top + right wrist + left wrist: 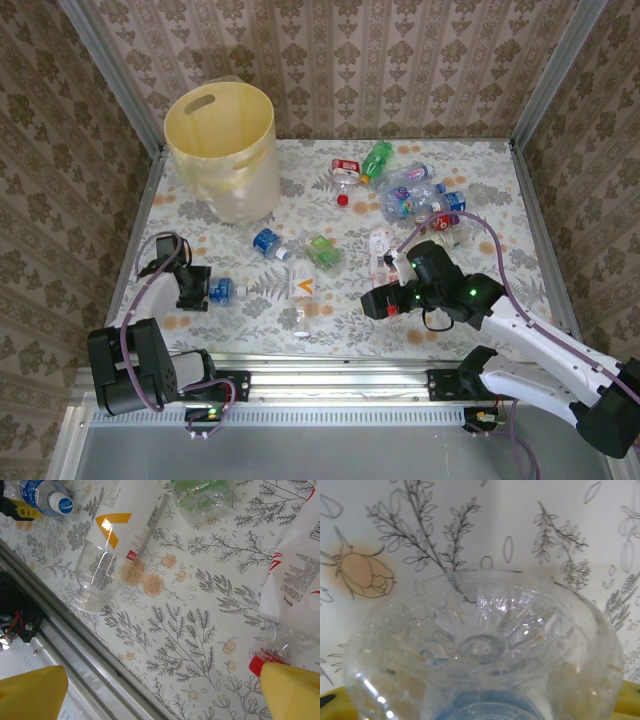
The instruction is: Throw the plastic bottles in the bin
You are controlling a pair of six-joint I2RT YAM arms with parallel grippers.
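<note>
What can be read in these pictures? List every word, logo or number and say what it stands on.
Orange chevron mark, like a "V", on the white label of the clear bottle; no words legible there.
Small red patch below that mark: too blurred to read.
Grey fine print on the label of the red-capped bottle: too small to read.
Print on the cap of the blue-labelled bottle: blurred.

By the table's (500, 200) left edge the left gripper (203, 290) covers one end of a blue-labelled bottle (221, 290); whether its jaws touch it cannot be told. In the left wrist view the bottle's base shows whole and its body is cut off at the bottom. In the right wrist view the top edge cuts a green bottle (202, 497), the right edge a red-capped bottle (292, 585), its cap partly behind a yellow finger (292, 690).
</note>
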